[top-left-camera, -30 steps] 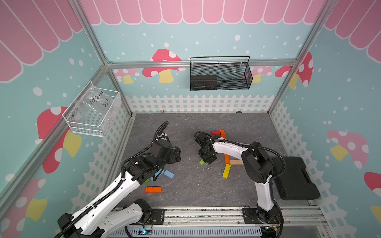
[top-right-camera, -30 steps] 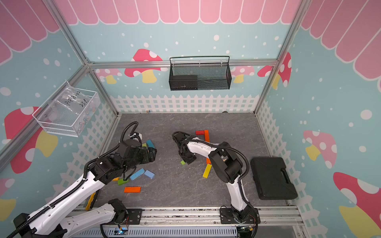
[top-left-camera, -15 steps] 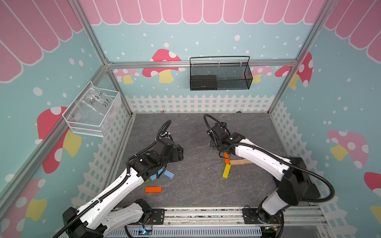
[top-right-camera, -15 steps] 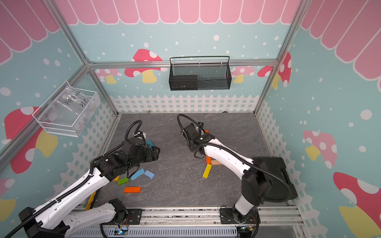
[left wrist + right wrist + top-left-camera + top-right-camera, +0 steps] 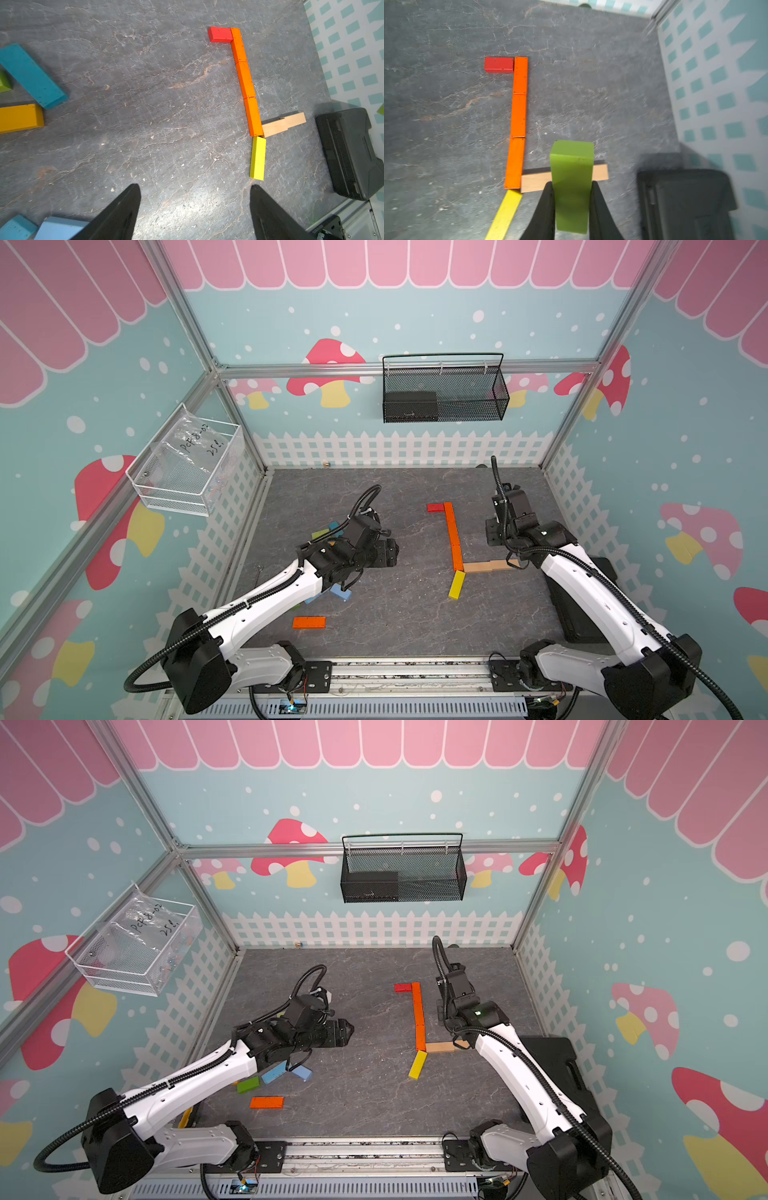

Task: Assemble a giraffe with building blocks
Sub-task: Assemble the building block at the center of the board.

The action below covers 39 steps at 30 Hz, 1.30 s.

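In both top views the scene is seen from high above the near edge, tilted down toward the far wall (image 5: 374,323), from well back, so the whole worktop (image 5: 395,497) is taken in. These views are nearly equal, only shifted sideways. The left wrist view is taken close above the worktop, down past the left claw (image 5: 194,186), onto its middle and right part. The right wrist view is taken slightly nearer, down past the right claw (image 5: 571,185) and the green block (image 5: 572,162) in it, toward the far right corner. The orange row (image 5: 245,81) and the case (image 5: 349,153) are shared by all four views.
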Motion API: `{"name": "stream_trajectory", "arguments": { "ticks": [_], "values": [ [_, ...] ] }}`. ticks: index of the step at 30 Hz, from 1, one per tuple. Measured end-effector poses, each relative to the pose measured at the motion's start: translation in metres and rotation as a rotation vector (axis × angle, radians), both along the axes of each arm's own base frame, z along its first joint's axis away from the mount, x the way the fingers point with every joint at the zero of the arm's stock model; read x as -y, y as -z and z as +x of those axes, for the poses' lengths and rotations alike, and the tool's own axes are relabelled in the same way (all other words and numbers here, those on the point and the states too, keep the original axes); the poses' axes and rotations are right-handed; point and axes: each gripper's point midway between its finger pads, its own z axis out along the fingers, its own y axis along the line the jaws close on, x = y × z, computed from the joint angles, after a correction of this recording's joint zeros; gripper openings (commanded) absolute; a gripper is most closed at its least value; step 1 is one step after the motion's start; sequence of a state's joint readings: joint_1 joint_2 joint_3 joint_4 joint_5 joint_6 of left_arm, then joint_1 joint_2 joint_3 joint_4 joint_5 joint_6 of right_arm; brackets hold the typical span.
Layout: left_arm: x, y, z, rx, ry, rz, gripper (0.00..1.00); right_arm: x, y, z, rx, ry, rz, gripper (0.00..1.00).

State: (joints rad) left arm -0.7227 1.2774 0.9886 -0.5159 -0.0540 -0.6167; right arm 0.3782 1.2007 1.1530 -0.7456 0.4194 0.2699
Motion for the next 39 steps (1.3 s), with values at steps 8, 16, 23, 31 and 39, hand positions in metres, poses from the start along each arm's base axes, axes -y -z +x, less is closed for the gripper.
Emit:
{"name": "stream_trajectory", "arguments": {
  "ticks": [8, 16, 23, 31, 39],
  "values": [
    [0.015, 0.001, 0.008, 0.009, 0.025, -0.036, 0.85, 0.034, 0.022, -0.008, -0.096, -0.172, -0.256, 0.00],
    [0.029, -0.006, 0.015, 0.045, 0.061, -0.089, 0.85, 0.043, 0.077, -0.057, -0.279, -0.430, -0.326, 0.00],
    [0.040, -0.018, 0.012, 0.087, 0.094, -0.123, 0.85, 0.049, 0.138, -0.104, -0.453, -0.564, -0.294, 0.00],
    [0.039, -0.014, 0.002, 0.075, 0.118, -0.138, 0.86, 0.063, 0.170, -0.134, -0.572, -0.581, -0.269, 0.00],
    [0.038, -0.020, -0.007, 0.091, 0.133, -0.153, 0.86, 0.086, 0.178, -0.129, -0.592, -0.519, -0.312, 0.00]
  ]
}}
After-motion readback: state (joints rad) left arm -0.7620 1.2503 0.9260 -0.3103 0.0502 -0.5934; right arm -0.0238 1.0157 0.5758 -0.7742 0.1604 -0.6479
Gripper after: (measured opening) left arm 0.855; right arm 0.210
